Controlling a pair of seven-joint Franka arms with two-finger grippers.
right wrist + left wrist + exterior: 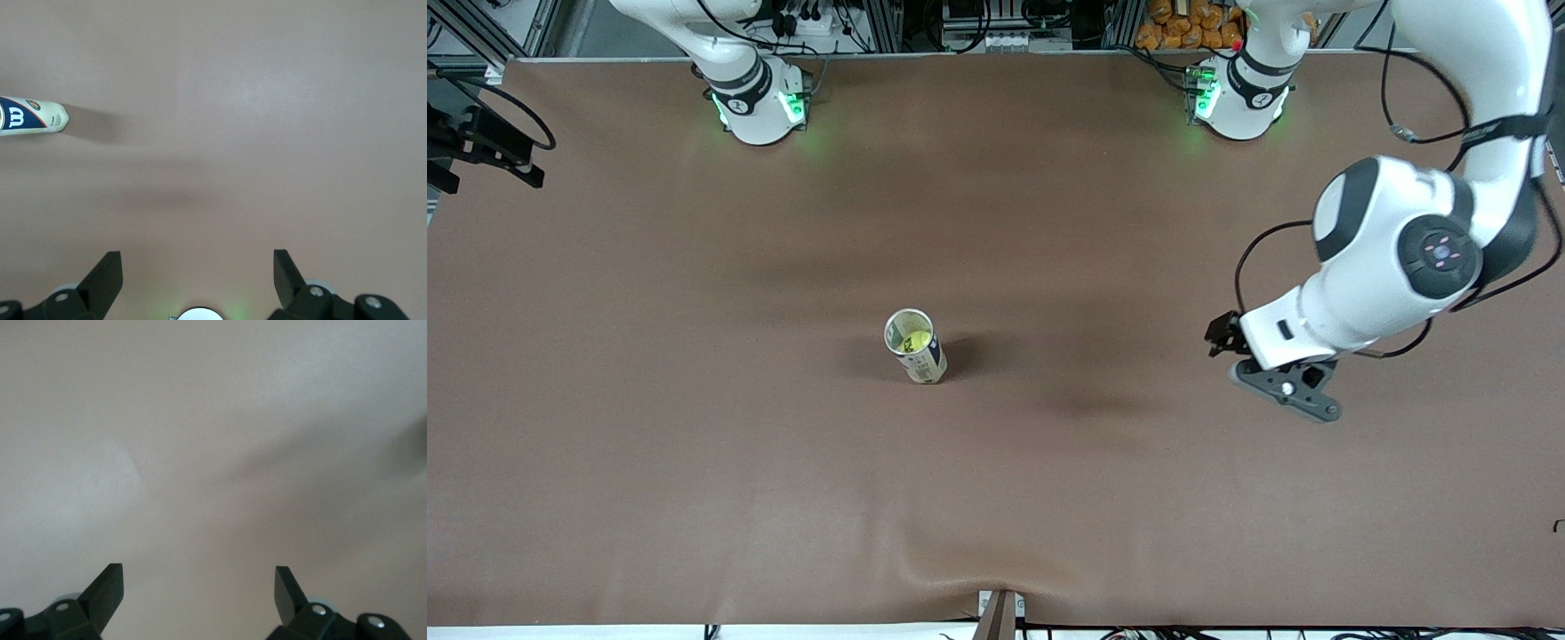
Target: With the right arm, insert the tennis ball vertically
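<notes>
Item: upright cylindrical tennis-ball can [915, 345], white with a dark blue label band, standing open-topped near the middle of the brown cloth-covered table [694, 400]. Contents: one yellow-green felt tennis ball [917, 340], visible through the open mouth, sitting inside the can. In the right wrist view the can [32, 116] shows at the frame's edge, with a white logo letter on the blue band and a shadow beside it.

Item: left gripper [1303, 391], black two-finger type on a white arm, hanging over bare cloth toward the left arm's end of the table, well apart from the can. Fingers spread wide with nothing between them; the left wrist view shows both fingertips [107, 590] over plain cloth.

Item: right gripper [198, 273], partly in the front view; its black fingers appear at the far left edge there. The right wrist view shows its fingertips [107, 273] standing wide apart, empty, above bare cloth, the can well off from them
</notes>
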